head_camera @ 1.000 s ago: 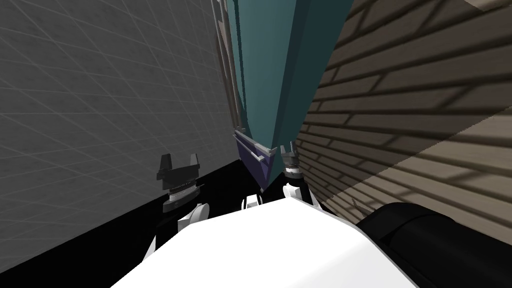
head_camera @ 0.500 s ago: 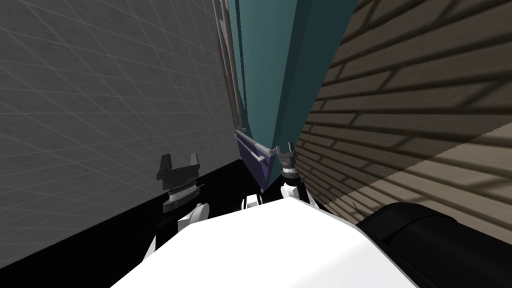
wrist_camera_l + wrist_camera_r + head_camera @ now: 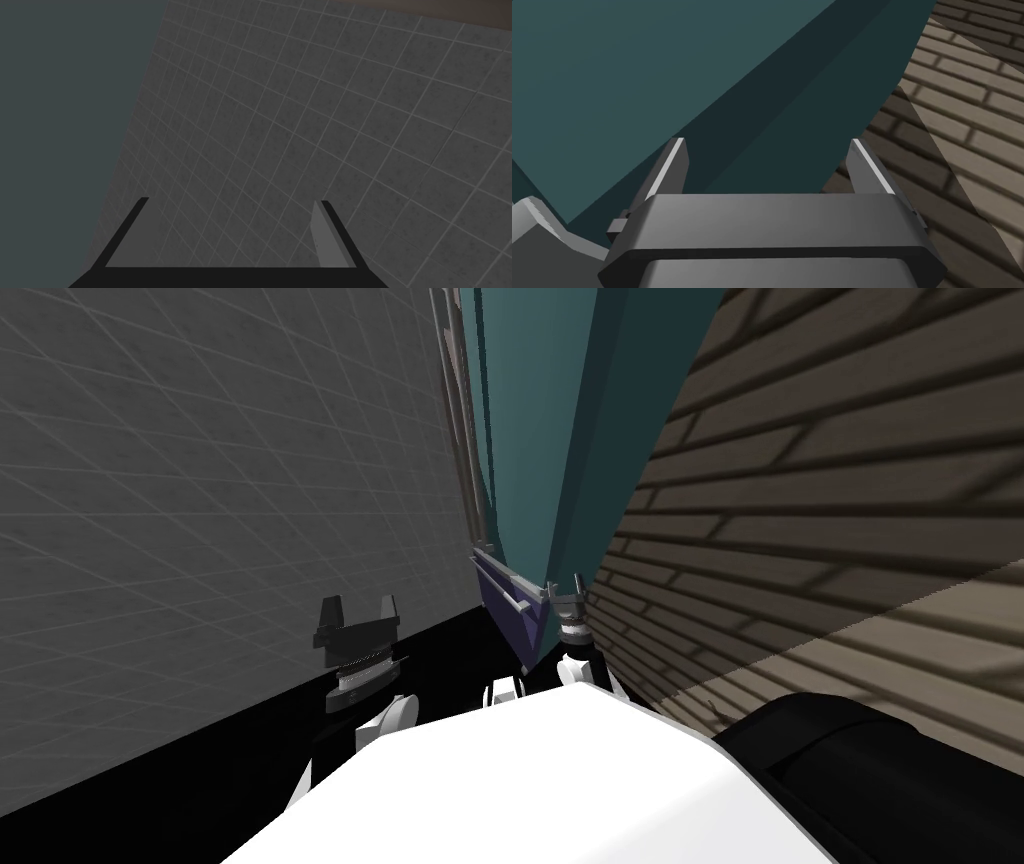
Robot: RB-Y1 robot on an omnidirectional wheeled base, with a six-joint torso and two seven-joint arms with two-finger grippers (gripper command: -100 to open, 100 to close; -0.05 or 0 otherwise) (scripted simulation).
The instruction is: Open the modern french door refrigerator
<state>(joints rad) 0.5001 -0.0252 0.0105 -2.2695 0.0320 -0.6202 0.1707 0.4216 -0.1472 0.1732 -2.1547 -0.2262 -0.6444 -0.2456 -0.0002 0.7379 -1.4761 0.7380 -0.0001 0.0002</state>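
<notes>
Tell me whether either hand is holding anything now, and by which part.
Nothing is held. The left hand and the right hand are open and empty; the right is near the teal refrigerator.

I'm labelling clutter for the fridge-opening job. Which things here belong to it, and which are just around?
Job: teal refrigerator, its purple drawer, right gripper, open beside it.
Just around: grey tiled wall, brick wall, left gripper, open.
</notes>
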